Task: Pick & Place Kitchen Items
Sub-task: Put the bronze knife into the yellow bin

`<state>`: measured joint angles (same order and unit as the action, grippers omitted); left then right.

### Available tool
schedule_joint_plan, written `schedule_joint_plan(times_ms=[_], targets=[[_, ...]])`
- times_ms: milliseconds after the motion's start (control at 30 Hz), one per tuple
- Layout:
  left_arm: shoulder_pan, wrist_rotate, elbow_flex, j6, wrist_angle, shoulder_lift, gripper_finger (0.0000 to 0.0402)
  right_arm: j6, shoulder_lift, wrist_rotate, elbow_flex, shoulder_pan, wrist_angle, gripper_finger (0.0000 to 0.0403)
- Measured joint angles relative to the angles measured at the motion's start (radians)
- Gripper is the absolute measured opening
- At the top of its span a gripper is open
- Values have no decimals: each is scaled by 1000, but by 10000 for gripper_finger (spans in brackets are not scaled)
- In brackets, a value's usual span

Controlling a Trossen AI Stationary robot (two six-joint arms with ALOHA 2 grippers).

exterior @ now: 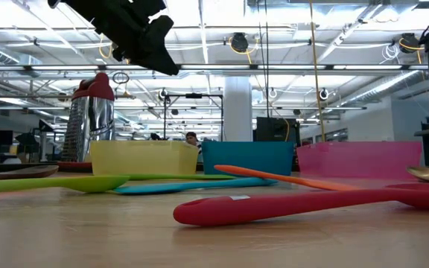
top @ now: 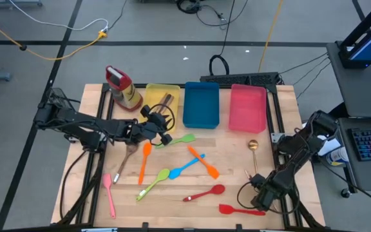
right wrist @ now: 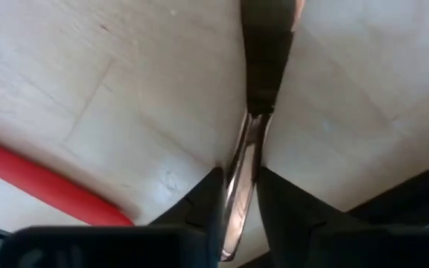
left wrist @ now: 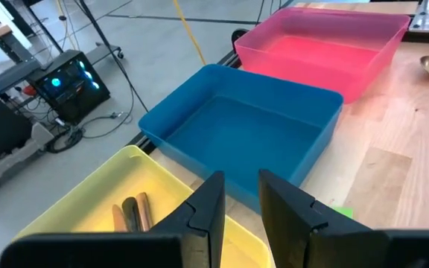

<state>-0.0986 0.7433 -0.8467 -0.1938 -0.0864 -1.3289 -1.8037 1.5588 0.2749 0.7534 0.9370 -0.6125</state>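
Observation:
Slim utensils lie scattered on the wooden table (top: 95, 129): green spoons (top: 154, 183), orange spatulas (top: 145, 161), a blue spoon (top: 185, 169), a red spoon (top: 206, 193), a red spatula (top: 240, 209), a pink spoon (top: 110, 193) and a wooden spoon (top: 126, 158). A gold metal spoon (top: 252, 145) lies at the right, its handle running toward the near edge. My right gripper (top: 261, 187) stands over that handle's end, shut on it. My left gripper (top: 161, 127) hovers open and empty over the near rim of the yellow tray (top: 161, 96), which holds brown wooden utensils (left wrist: 129, 212). My right gripper pinches the gold spoon's thin handle (right wrist: 243, 152) between its two fingers, one on each side, near the handle's free end. The fingers come steeply from above, pointing down. The spoon lies flat on the table.
A blue tray (top: 201, 103) and a pink tray (top: 248, 106) stand beside the yellow one along the far edge. A red-capped grater (top: 122, 87) stands at the far left. The red spatula's handle (right wrist: 43, 186) lies close beside my right gripper.

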Motion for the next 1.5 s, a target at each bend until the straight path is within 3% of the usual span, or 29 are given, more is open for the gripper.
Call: schedule_joint_plan(times_ms=[167,333,533,867,1333,1500], targets=[[0,-14,0,2,-1,0,88,38,1,-6,-42,-19,5,27],[0,-73,0,0,-2,0,88,87,3,-71,-49,-46,73,33],[-3,-181,0,1,-1,0,88,160,4,-233,-49,-86,142,35],[-15,-201,1,-18,0,0,88,301,47,-256,-46,-169,81,33],[-15,-200,1,-29,0,0,88,88,47,-330,-44,-219,13,35],[-15,-200,1,-30,0,0,88,87,48,-459,-45,-266,5,35]])
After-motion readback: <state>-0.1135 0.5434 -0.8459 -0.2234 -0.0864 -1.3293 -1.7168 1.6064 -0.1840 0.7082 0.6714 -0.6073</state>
